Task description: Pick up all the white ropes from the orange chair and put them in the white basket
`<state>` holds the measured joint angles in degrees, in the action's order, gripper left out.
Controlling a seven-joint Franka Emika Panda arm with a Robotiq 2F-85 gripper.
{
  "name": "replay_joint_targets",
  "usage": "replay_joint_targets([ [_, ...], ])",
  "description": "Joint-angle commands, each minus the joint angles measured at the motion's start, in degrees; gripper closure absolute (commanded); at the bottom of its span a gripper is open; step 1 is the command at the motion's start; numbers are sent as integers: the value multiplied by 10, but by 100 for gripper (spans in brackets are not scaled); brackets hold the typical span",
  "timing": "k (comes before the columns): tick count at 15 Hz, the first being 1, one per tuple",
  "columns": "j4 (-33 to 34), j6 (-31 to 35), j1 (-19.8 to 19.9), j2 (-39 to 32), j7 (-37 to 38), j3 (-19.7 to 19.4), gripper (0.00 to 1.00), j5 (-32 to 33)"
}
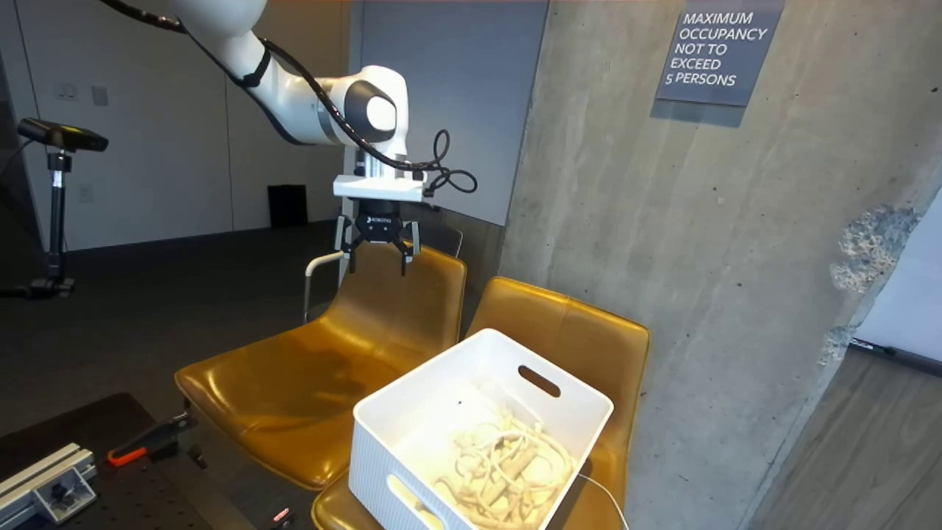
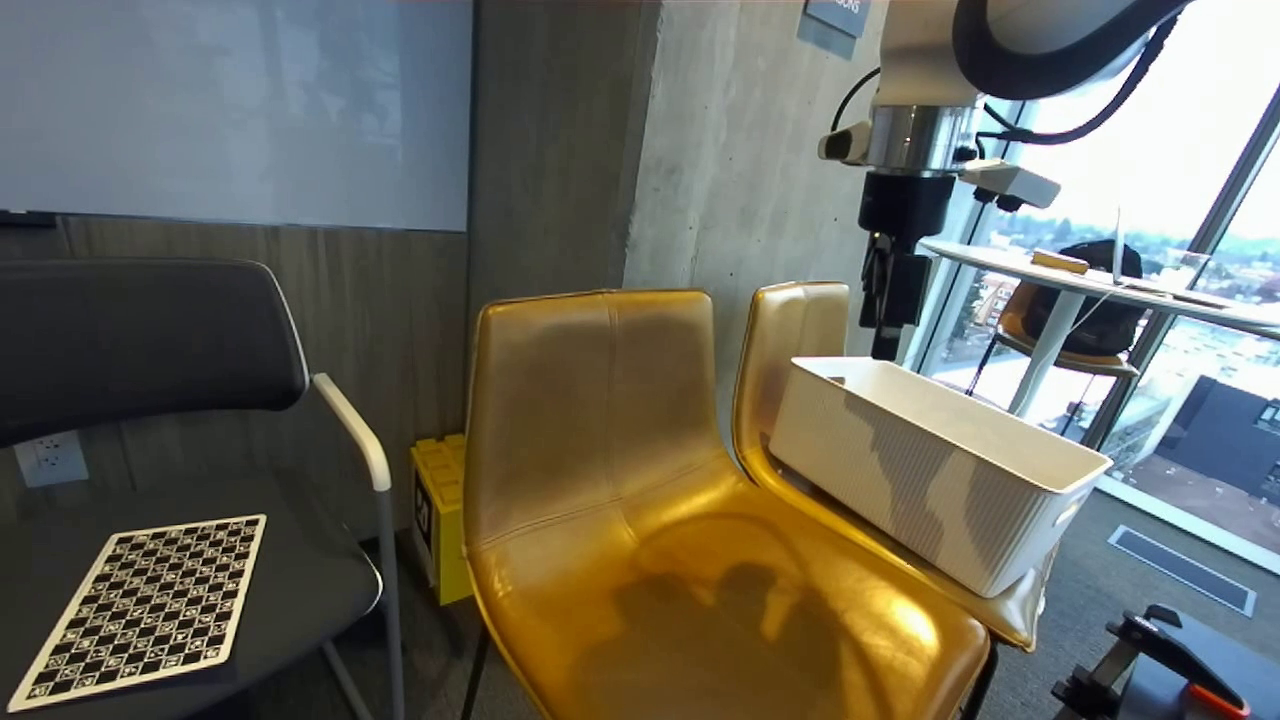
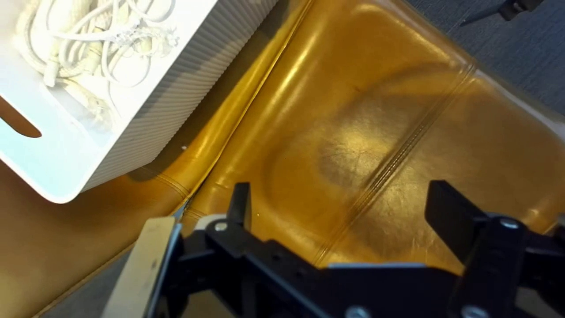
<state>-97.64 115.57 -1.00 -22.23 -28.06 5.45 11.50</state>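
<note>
In an exterior view, an orange chair [image 1: 294, 383] stands on the left. Over it hangs the gripper [image 1: 377, 265], jaws spread wide, holding nothing. To the right, the white basket [image 1: 370, 464] sits on a second orange chair [image 1: 563, 320], close to the seat's front edge. The white ropes [image 1: 508, 471] lie heaped inside, toward the basket's right edge, so the job looks done. Past that edge is a thin white cord [image 1: 608, 494]; I can't tell if it counts. If the gripper swings right too low, it might hook a loop and pull ropes out. A bump on the rim could slide the basket off the shiny seat.
</note>
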Motion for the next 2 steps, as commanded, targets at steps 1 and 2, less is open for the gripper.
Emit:
replay_joint_targets([
  [1, 1, -1, 0, 0, 0, -1, 0, -1],
  [2, 1, -1, 0, 0, 0, -1, 0, -1],
])
